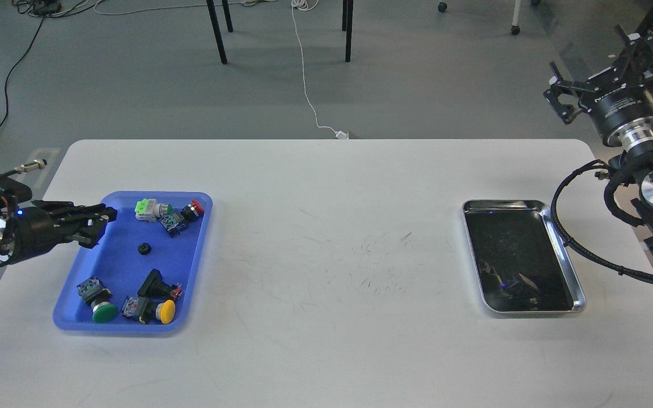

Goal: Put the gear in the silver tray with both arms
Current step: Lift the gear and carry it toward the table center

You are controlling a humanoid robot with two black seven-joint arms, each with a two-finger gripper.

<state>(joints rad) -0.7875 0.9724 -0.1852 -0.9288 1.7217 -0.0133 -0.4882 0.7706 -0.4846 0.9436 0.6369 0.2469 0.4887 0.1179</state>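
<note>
1. Gear (144, 249), a small black toothed piece, lies loose on the floor of a blue tray (199, 243) at the left of a white table (326, 226), apart from the other parts around it.
2. Push-button switches share that tray: a red one (193, 209) and a green-bodied one (149, 208) at the far end, a green-capped one (100, 309) and a yellow-capped one (159, 310) at the near end.
3. Left gripper (100, 222) reaches over the blue tray's left rim, fingers drawn close together and holding nothing.
4. Silver tray (564, 255) sits well apart at the table's right.
5. Right gripper (593, 79) is raised beyond the table's far right corner; its fingers are spread wide.
</note>
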